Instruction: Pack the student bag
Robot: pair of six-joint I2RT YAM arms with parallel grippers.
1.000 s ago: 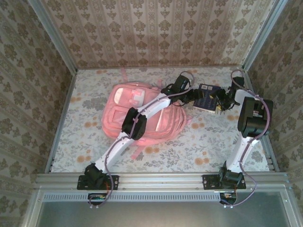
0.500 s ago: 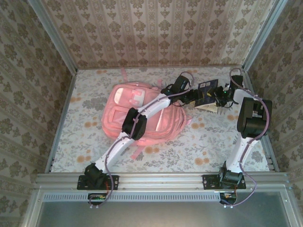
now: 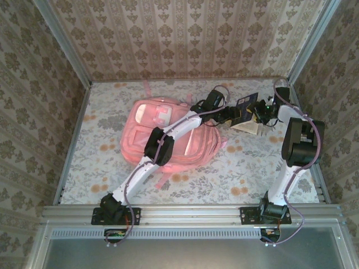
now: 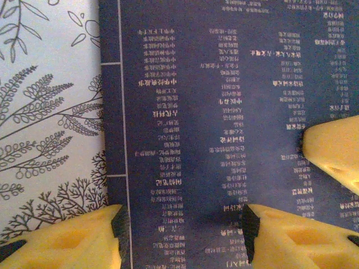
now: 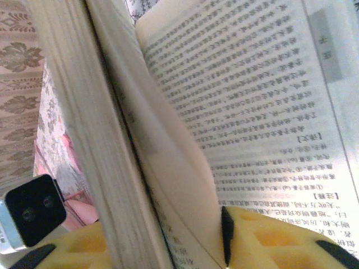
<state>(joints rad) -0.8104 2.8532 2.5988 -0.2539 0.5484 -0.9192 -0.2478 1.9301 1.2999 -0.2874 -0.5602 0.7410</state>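
My right tool (image 5: 162, 227) clamps the tilted book (image 3: 247, 110). My left tool (image 4: 182, 224), fingers apart, faces its cover. The bag (image 3: 162, 137) lies on the desk (image 3: 101, 168) leftward, nearer the left tool.

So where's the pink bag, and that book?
bag (image 3: 134, 140): overhead view, on its pink front fabric.
book (image 3: 245, 106): overhead view, on its dark blue cover.

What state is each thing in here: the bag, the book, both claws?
student bag: lying flat on the table
book: tilted up, pages fanned apart
left claw: open, facing the book's dark cover
right claw: shut on the book
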